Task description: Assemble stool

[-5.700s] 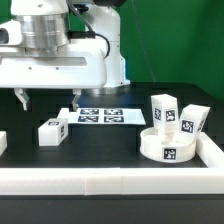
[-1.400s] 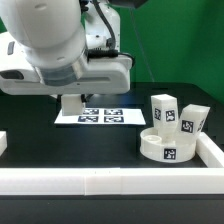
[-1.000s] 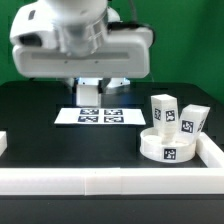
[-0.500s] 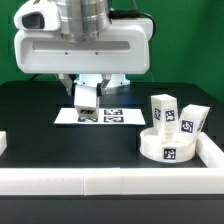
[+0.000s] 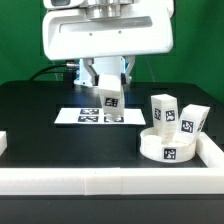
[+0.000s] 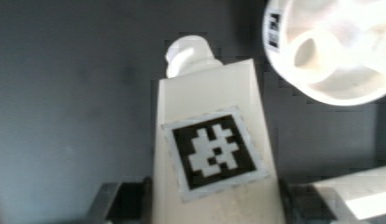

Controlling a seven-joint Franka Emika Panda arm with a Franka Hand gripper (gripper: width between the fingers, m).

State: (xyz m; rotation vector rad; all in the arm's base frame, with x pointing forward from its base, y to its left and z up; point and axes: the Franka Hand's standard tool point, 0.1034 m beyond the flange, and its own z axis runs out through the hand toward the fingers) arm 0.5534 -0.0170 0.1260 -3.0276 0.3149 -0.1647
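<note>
I see the gripper [image 5: 107, 88] clamped on one stool leg [image 5: 109, 98], held tag-outward above the marker board [image 5: 70, 116]. The seat disc [image 5: 168, 147] sits well apart, toward the exterior view's right.

Wide white boxy end effector [image 5: 108, 86], smooth rounded edges, pale fingers [image 5: 92, 74]
</note>
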